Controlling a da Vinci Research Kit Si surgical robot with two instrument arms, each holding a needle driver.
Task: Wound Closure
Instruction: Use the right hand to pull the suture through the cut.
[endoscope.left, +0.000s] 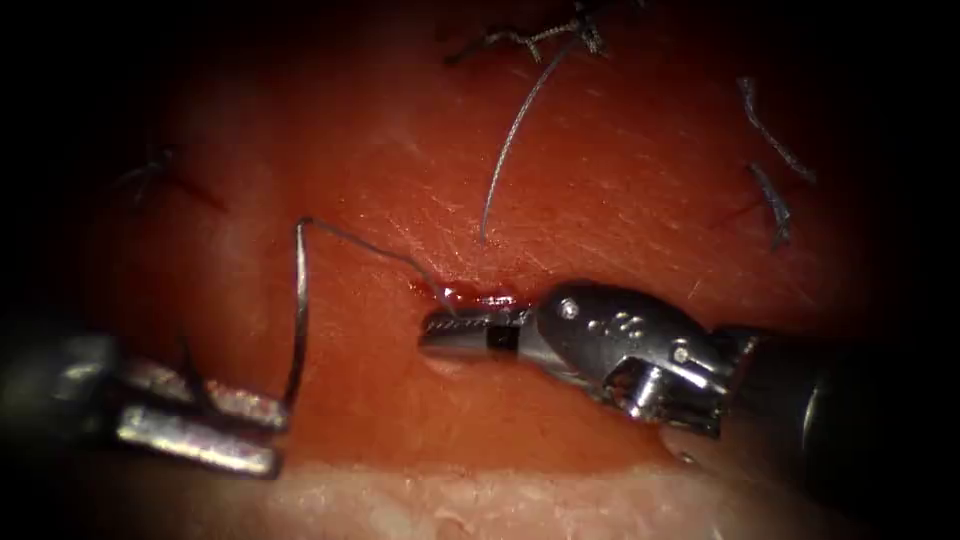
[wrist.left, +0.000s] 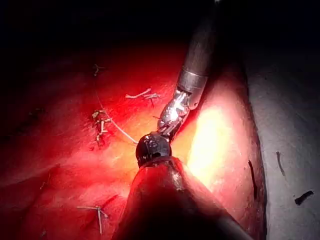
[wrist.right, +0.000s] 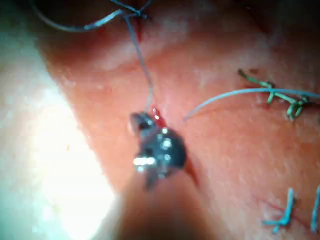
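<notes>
Endoscope view: two tools over the tissue (endoscope.left: 620, 160), one thread (endoscope.left: 300, 300) running between them.
The right tool (endoscope.left: 450, 335) lies with its jaws closed flat at the small red cut (endoscope.left: 480, 297), where the thread enters; whether they pinch anything I cannot tell. The left tool (endoscope.left: 260, 435) has its jaws closed on the curved needle, which rises from them to the thread. Four tied stitches (endoscope.left: 775, 205) are visible. Left wrist view: the right tool's (wrist.left: 172, 117) shaft crosses the tissue. Right wrist view: the thread (wrist.right: 142, 67) meets the right tool's jaws (wrist.right: 142, 122).
</notes>
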